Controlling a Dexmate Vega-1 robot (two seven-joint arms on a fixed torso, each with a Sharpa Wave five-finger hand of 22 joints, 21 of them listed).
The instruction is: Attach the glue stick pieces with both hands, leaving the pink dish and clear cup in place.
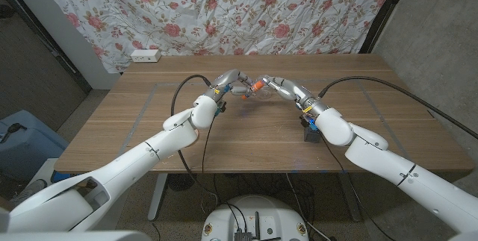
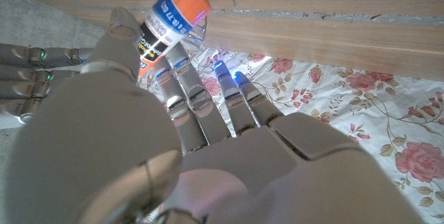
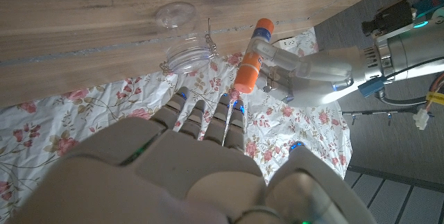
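With the left hand [image 1: 233, 81] pinching the glue stick [image 3: 250, 57] and the right hand [image 1: 282, 88] pinching its cap [image 3: 226, 116] above the worktop [image 1: 112, 133], alignment is underway; next, press them together.

A floral curtain [image 1: 224, 10] is hanging behind the wooden table [image 1: 149, 121], with a grey wall [image 1: 441, 39] standing alongside.
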